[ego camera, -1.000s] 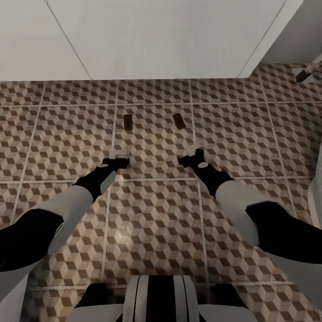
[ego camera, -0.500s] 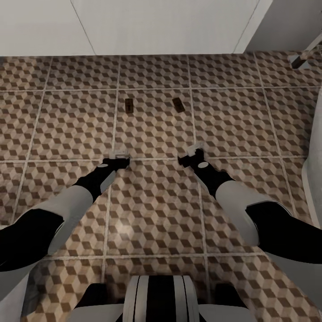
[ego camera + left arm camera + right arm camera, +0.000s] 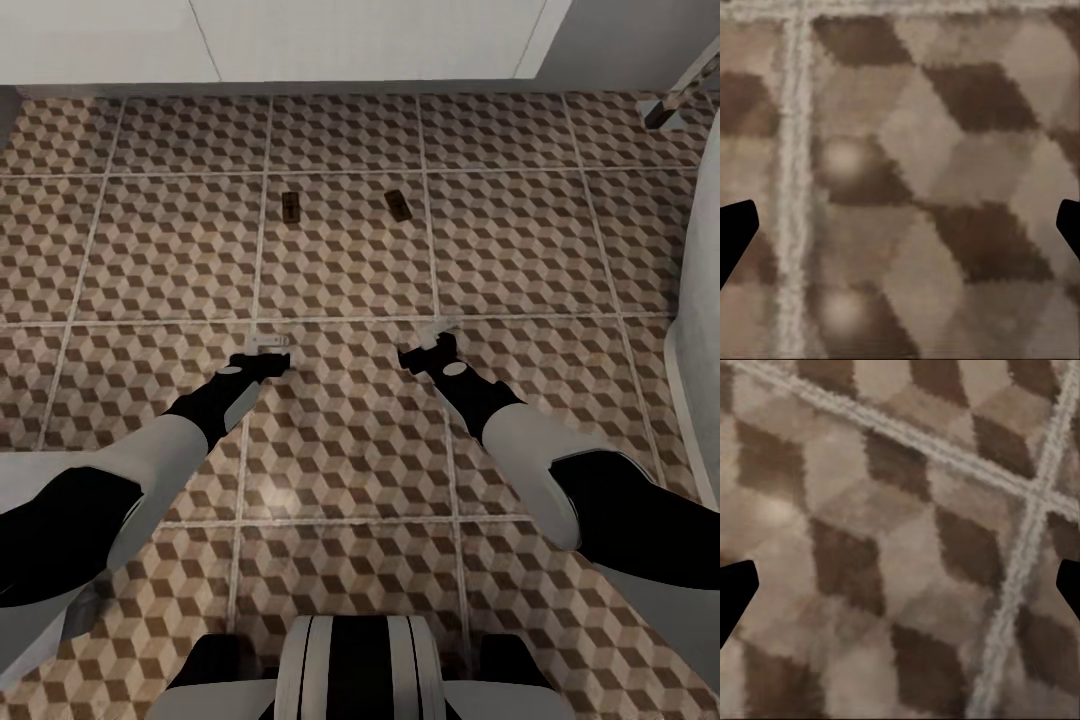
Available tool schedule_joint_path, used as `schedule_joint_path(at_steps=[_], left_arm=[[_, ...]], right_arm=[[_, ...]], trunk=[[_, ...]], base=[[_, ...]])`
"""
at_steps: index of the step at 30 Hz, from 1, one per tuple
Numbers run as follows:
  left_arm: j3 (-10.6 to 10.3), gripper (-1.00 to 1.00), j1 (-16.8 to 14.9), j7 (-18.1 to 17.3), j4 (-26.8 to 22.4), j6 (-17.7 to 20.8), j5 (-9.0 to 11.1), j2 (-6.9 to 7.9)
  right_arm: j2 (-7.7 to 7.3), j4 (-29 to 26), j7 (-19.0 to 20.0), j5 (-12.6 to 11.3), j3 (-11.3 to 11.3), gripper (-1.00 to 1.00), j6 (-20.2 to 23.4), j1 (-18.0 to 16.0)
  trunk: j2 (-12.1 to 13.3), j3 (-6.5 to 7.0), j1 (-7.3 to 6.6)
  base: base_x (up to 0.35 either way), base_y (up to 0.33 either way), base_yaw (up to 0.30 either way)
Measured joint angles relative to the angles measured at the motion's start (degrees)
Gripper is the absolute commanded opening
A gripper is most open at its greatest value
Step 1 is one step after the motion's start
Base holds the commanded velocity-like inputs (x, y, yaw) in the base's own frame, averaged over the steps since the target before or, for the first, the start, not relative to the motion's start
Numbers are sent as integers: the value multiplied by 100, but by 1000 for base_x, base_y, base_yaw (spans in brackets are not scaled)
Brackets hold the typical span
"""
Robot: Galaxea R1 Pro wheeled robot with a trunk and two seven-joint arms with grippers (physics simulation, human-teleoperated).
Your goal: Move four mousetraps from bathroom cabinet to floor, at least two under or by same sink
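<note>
Tan wooden mousetraps, two small flat boards, lie on the cube-patterned brown and beige bathroom floor (image 3: 340, 450) ahead of me: one (image 3: 291, 207) beyond my left tool (image 3: 268, 345), the other (image 3: 398, 206) beyond my right tool (image 3: 428, 343), long axes pointing roughly away from me. Both tools hang spread and empty, well apart from them, over the tiled floor.

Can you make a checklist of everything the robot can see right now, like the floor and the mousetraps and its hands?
Surface: bathroom floor, cube-pattern tiles with pale grout.
Job's things: two mousetraps, left one and right one, lying flat on one tile, apart from each other.
Clutter: nothing seen.
Grippers: left gripper and right gripper both open, empty, above the floor, short of the traps.
Cables: nothing seen.
Surroundings: white cabinet front beyond the traps; white curved object at right edge.
</note>
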Motion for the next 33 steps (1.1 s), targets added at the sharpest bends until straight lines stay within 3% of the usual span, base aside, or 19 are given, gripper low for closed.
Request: schedule_joint_path(at_steps=[24, 33], left_arm=[[6, 100, 0, 26, -57, 10, 2, 12], [2, 100, 0, 28, -48, 31, 1, 9]], right_arm=[[0, 0, 0, 0, 4, 100, -90, 2], [0, 0, 0, 0, 7, 100, -93, 2]], trunk=[[0, 0, -1], [12, 199, -25]], base=[[-8, 0, 0], [0, 0, 0]])
